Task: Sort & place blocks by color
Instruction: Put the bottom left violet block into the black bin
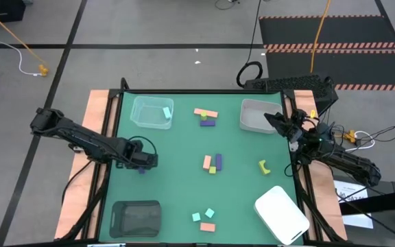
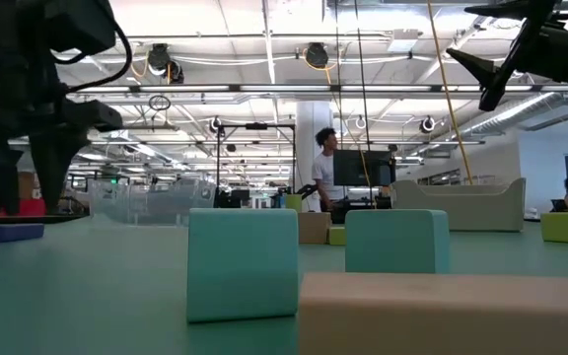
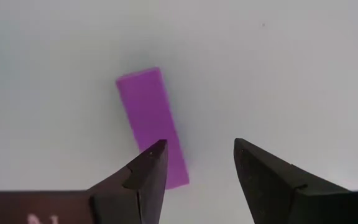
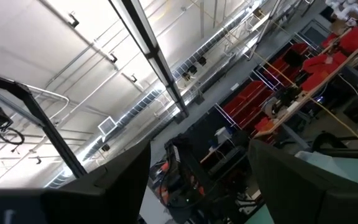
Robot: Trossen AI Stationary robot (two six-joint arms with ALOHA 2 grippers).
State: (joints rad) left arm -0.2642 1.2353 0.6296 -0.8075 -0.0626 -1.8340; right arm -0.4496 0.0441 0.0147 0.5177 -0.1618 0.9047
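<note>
My left gripper (image 1: 143,162) (image 3: 197,165) is open and points down at the table's left part. A purple bar (image 3: 151,124) (image 1: 141,170) lies flat on the mat, its near end under one finger (image 3: 148,171); I cannot tell whether the finger touches it. In the low view the bar (image 2: 6,233) sits below that gripper (image 2: 28,168). My right gripper (image 1: 280,122) (image 4: 197,168) is open, raised and tipped up over the white tray (image 1: 256,115). One teal block (image 1: 166,112) lies in the clear tray (image 1: 146,113). Salmon, purple and yellow-green blocks (image 1: 207,118) (image 1: 212,163) lie mid-table.
A yellow-green curved piece (image 1: 264,165) lies right of centre. Two teal cubes (image 1: 203,215) (image 2: 243,261) and a salmon bar (image 1: 207,227) (image 2: 452,314) sit near the front edge. A dark tray (image 1: 136,218) stands front left, a white tray (image 1: 281,214) front right. A person (image 2: 325,168) stands behind the table.
</note>
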